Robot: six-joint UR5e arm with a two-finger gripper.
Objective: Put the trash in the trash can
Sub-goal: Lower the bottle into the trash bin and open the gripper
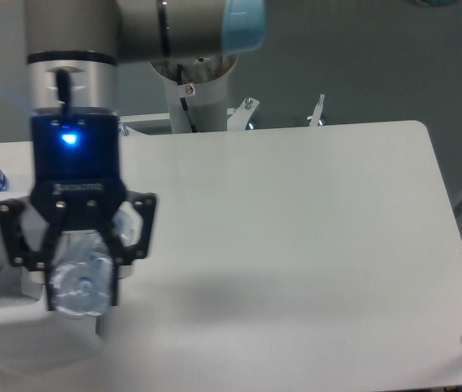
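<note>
Clear crushed plastic bottle (82, 276) is hanging pinched between the fingers of the black pincer (80, 273), above the near-right edge of the white trash can (27, 335), which is sitting on the white surface (296, 245).

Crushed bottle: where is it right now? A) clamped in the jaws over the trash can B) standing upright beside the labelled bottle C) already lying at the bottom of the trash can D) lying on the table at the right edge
A: the crushed bottle sits between the closed jaws of the gripper, hanging over the right rim of the trash can.
</note>
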